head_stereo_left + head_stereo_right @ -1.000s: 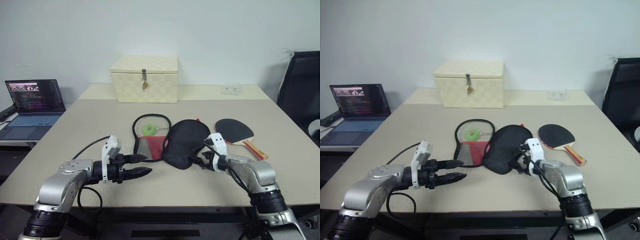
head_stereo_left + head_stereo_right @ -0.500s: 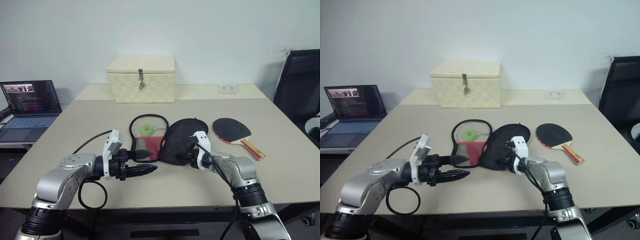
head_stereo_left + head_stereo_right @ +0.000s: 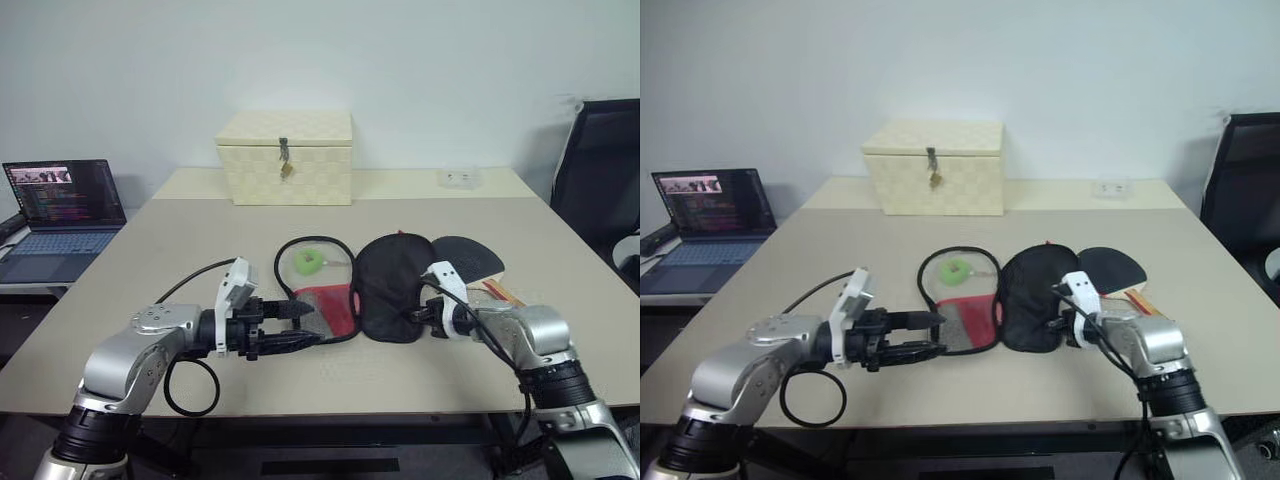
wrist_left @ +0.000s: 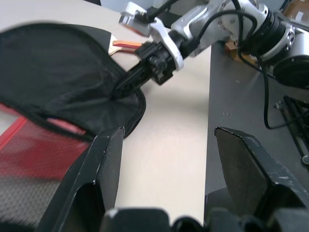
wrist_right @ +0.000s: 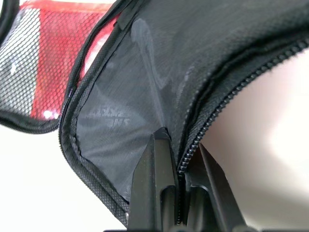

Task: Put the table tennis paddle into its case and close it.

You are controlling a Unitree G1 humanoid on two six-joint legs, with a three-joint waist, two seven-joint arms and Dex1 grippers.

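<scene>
The case [image 3: 365,290] is seen lying open on the desk [image 3: 180,240], about midway between the side edges and nearer the front edge than the back. Its black flap is spread toward the right, and its red mesh half with a green item inside lies toward the left. The zippered rim of the black flap is pinched by the right claw [image 5: 176,166], whose two fingers are closed together on the fabric edge, at the flap's front right part. The table tennis paddle [image 3: 470,258] is found just behind and to the right of the flap, partly hidden by it, with its handle pointing toward the desk's right edge. The left claw [image 3: 300,325] is held with its fingers spread apart and nothing between them, its tips at the front rim of the red half. A cream woven box [image 3: 287,158] stands at the back of the desk, well apart from the case. Bare desk surface is left along the front edge between the two arms, and wide open room is left toward the left edge and the right front corner.
</scene>
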